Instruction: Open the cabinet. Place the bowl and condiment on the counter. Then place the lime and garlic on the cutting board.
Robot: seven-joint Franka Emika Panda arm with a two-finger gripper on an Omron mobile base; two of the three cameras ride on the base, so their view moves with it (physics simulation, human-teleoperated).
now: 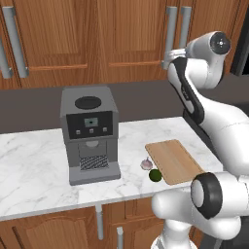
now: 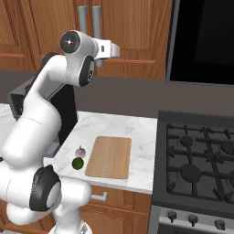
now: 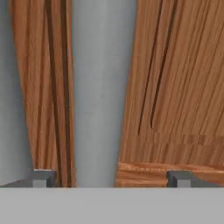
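- Nearest the hand camera: grey bar handle [image 3: 101, 87] running upright between the two dark finger tips, one tip either side of it, against the reddish-brown door of the cabinet [image 3: 179, 78]
- Gripper [image 3: 111, 178] spread wide, jaws straddling the bar but not yet clenched on it; nothing grasped
- From the base cameras: gripper [image 1: 168, 57] raised to the lower end of the paired handles [image 1: 171, 26] on the wall cabinet [image 1: 126, 34], doors shut
- Judged stage: opening step only just at the reach; door not yet pulled
- Bowl and condiment presumably behind the closed doors, so both left to do
- Lime [image 1: 154, 175] and garlic [image 1: 146, 164] on the counter [image 1: 34, 160], near its front edge, just off the left long edge of the cutting board [image 1: 174, 161]; neither on the board yet
- Cutting board bare, near the counter's right end, beside the coffee machine [image 1: 89, 131]
- No legible brand or writing; coffee machine's small display too blurred to read
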